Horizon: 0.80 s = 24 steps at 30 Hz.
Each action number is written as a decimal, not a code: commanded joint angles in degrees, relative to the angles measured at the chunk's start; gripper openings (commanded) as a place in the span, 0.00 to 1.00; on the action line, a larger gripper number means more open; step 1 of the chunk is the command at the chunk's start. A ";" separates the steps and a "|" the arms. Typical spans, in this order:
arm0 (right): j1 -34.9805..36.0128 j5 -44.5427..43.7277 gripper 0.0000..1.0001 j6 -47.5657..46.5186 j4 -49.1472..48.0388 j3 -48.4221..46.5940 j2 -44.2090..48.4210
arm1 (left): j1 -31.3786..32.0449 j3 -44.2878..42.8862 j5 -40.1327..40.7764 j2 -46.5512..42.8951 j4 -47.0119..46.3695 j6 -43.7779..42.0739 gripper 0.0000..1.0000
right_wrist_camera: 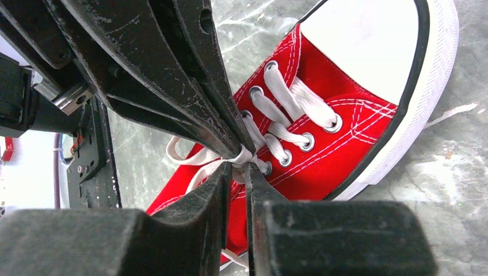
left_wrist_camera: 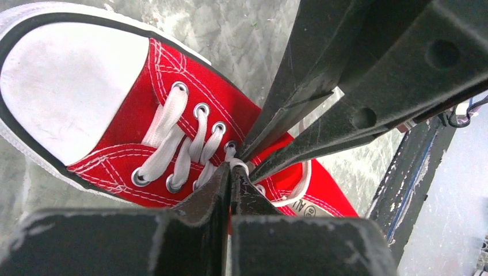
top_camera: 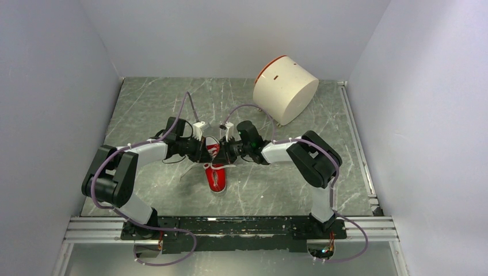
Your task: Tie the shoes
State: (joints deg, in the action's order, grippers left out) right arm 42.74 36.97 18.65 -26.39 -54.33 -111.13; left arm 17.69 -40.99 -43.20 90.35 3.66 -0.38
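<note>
While my left fingers [left_wrist_camera: 201,195] and right fingers [right_wrist_camera: 198,201] are meeting, each pinching narrow on the white laces [right_wrist_camera: 244,156], likely to cinch a knot, I'm watching the red sneaker [top_camera: 217,179] lying mid-tabletop [top_camera: 161,109], toe pointing away.

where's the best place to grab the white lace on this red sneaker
Grip the free stretch of lace by the top eyelets, coming from above on either side of the sneaker; lower down it lies flat, threaded tight across the shoe.

Left arm [top_camera: 145,153]: black joints, white middle part.
Right arm [top_camera: 276,152]: same black and white.
Cables [top_camera: 248,106]: thin, purple, loopy.
Fingers [left_wrist_camera: 190,225]: black, flat, scratched.
</note>
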 commanded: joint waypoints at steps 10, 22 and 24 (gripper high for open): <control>-0.11 -3.09 0.00 1.09 2.22 1.08 5.35 | -0.03 -1.07 1.39 -0.70 2.76 -1.12 0.06; -0.03 -7.48 0.00 -0.01 4.05 2.05 8.80 | -0.10 -1.46 10.47 -8.90 7.35 3.85 0.42; -0.11 -8.18 0.00 -0.84 6.43 1.10 9.24 | -0.08 -2.02 13.36 -9.51 9.83 4.49 0.47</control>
State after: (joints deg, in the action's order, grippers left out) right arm 42.50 30.83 19.42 -22.85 -51.62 -103.85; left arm 17.72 -41.63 -35.88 83.07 9.06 2.24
